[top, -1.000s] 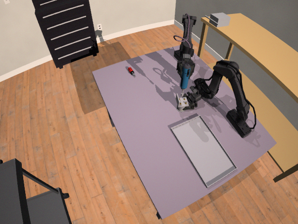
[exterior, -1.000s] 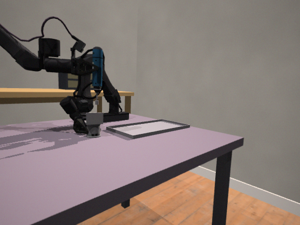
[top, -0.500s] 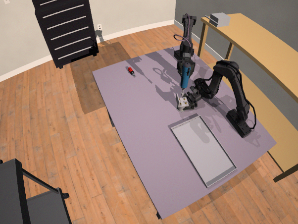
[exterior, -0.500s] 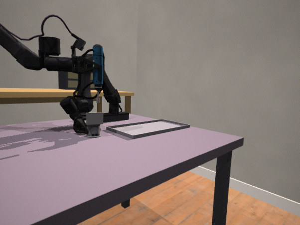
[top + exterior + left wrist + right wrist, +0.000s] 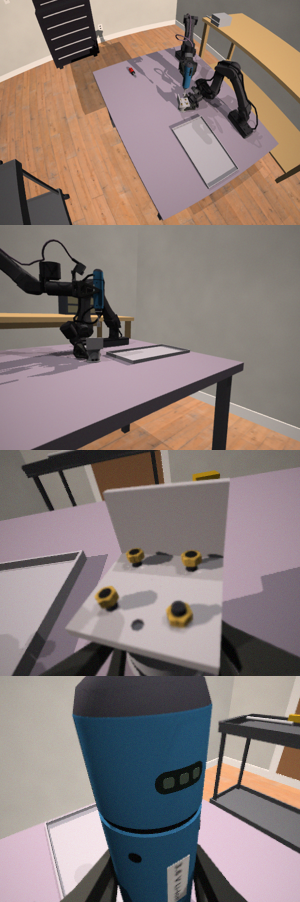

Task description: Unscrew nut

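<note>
Right jaws (image 5: 187, 72) (image 5: 98, 290) grasp upright driver (image 5: 188, 77) (image 5: 98, 287) (image 5: 150, 791); seated nut (image 5: 185, 99) (image 5: 179, 614) lies below them. Left jaws (image 5: 190, 104) (image 5: 86, 353), nearer, appear clenched round module (image 5: 183, 109) (image 5: 94, 357) (image 5: 142, 664).

A pale cream wall (image 5: 139, 12) is meeting a dark grey wall (image 5: 239, 7) (image 5: 212, 287) above an orange-brown plank floor (image 5: 75, 149) (image 5: 159, 424). A tall black drawer cabinet with pale handles (image 5: 67, 32) is standing near the cream wall, beside a white electrical outlet (image 5: 100, 27). A long tan wooden bench (image 5: 264, 47) (image 5: 30, 316) is running along the grey wall, carrying a grey box (image 5: 223, 20). A black metal cart (image 5: 18, 184) (image 5: 260, 732) is standing well apart from the bench. Light is casting shadows across the floor.
</note>
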